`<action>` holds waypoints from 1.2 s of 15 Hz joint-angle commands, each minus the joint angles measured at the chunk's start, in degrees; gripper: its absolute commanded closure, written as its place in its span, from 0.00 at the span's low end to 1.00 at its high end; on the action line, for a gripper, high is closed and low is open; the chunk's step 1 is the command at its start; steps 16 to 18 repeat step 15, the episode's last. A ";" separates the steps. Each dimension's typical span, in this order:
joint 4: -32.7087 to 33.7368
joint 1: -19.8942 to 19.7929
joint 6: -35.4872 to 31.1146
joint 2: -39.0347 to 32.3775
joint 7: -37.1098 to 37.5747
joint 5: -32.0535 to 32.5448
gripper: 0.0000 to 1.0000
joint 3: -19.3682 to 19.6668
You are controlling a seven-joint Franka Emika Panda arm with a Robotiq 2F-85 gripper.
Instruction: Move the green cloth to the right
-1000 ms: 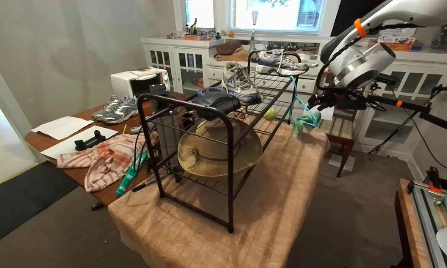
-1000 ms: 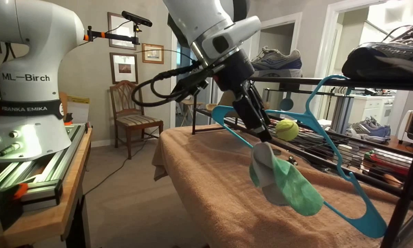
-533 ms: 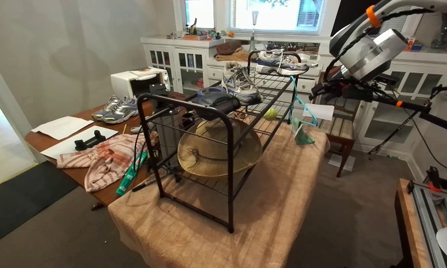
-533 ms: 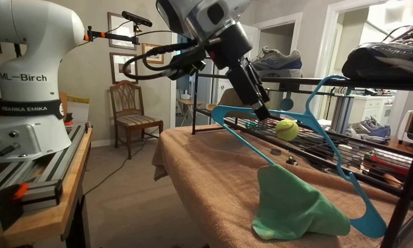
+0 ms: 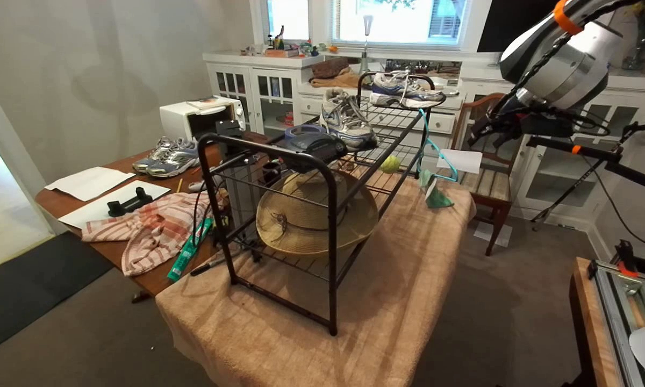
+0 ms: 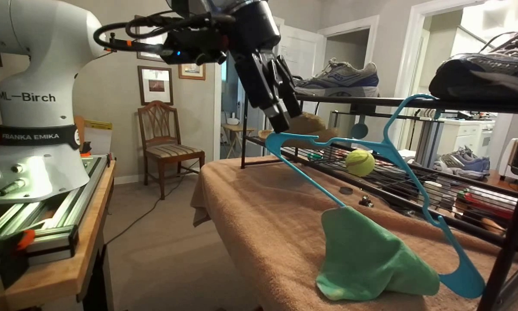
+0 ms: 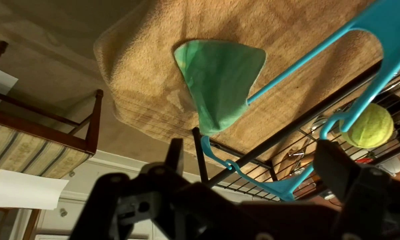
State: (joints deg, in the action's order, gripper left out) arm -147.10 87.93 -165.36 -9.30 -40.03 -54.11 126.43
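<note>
The green cloth [image 6: 367, 255] hangs over the lower bar of a blue hanger [image 6: 304, 178], in both exterior views [image 5: 438, 196]. The hanger hooks onto the rack's top rail. In the wrist view the cloth [image 7: 223, 86] is at upper middle, with the hanger bar [image 7: 296, 68] coming out of its right side. My gripper [image 6: 288, 119] is open and empty, above and away from the cloth, over the hanger's left end in that exterior view. Its fingers [image 7: 250, 143] are wide apart in the wrist view. It also shows in an exterior view [image 5: 484, 141].
A black metal rack [image 5: 333, 258] stands on a table with a tan towel [image 6: 250, 216]. It holds shoes [image 5: 349, 121], a straw hat [image 5: 306, 215] and a tennis ball [image 6: 360, 163] near the hanger. A chair [image 5: 486, 177] stands beyond the table.
One second ago my gripper was at the cloth's folded top edge. The cloth has dropped and hangs spread from the hanger bar. My gripper has moved up and away, its fingers now apart.
</note>
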 commanded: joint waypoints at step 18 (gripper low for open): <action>5.83 -6.56 42.93 -30.34 4.79 11.46 0.00 6.85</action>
